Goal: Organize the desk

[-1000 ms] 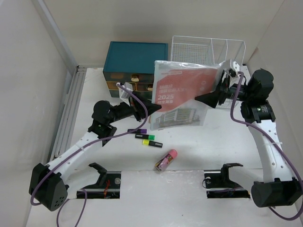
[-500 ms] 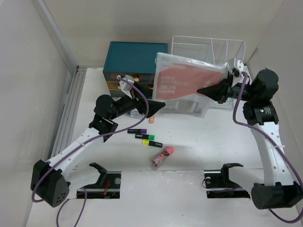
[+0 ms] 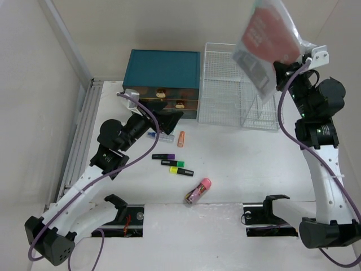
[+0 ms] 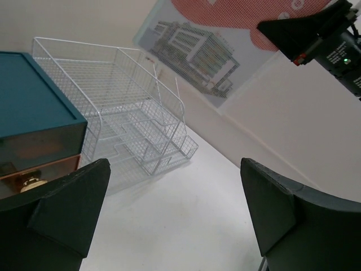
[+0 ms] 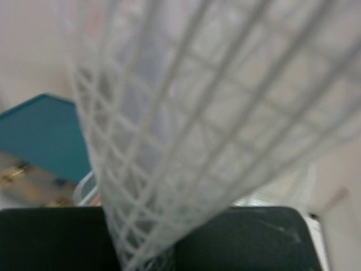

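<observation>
Back wall [image 3: 141, 22]: plain, off-white, bare.
Left wall [image 3: 28, 96]: same pale finish, meeting the back wall at a light corner strip [image 3: 66, 42].
Right wall [image 3: 347, 39]: pale, close beside the far right corner.
Table [image 3: 242, 164]: white top, with a grey rail [image 3: 82, 132] along its left edge.
Cabinet [image 3: 163, 66]: teal, with drawers, standing at the back.
Wire basket [image 3: 220, 90]: white, just right of the cabinet.
Light: even, with soft shadows.

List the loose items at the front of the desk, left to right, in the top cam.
purple highlighter → green highlighter → yellow highlighter → pink-capped tube. The orange marker is left out because it lies further back.
</observation>
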{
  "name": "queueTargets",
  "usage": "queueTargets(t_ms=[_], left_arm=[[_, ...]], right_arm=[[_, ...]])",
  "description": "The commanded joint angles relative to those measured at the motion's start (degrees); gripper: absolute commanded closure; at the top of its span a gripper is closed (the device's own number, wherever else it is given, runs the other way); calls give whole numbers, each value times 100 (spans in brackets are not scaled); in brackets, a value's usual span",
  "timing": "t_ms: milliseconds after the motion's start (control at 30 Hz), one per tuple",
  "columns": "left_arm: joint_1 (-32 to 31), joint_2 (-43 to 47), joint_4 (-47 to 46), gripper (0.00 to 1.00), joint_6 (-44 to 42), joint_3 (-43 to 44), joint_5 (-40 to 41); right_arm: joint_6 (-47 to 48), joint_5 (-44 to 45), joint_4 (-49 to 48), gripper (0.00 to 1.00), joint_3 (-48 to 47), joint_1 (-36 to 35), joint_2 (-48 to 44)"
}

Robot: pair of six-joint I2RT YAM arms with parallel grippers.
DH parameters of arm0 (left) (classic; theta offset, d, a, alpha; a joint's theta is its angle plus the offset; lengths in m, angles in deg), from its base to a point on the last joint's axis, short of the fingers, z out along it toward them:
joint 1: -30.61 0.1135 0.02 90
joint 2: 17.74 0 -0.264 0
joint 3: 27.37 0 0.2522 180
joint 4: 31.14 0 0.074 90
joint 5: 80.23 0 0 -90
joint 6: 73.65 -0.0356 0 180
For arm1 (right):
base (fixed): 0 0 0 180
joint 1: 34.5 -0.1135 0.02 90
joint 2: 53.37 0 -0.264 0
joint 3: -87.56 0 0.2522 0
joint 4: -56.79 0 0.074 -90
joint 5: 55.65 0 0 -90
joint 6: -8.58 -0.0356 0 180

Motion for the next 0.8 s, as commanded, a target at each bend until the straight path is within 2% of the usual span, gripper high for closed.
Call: queueTargets(t_ms=[0, 67, 200, 433, 767], left_arm=[[-5, 279, 281, 0, -82, 193, 319], [-5, 358, 404, 0, -82, 141, 267], [-5, 464, 466, 0, -82, -26, 267], [-5, 622, 518, 0, -82, -132, 82], [-5, 974, 571, 0, -82, -493, 82]], right_arm=[[130, 2033, -1059, 100, 78, 46, 70], [130, 2698, -1271, 100, 193, -15, 131], [270, 3474, -1904, 100, 449, -77, 254], [323, 3652, -2642, 100, 852, -138, 807], [332, 3529, -3047, 100, 739, -464, 2046]])
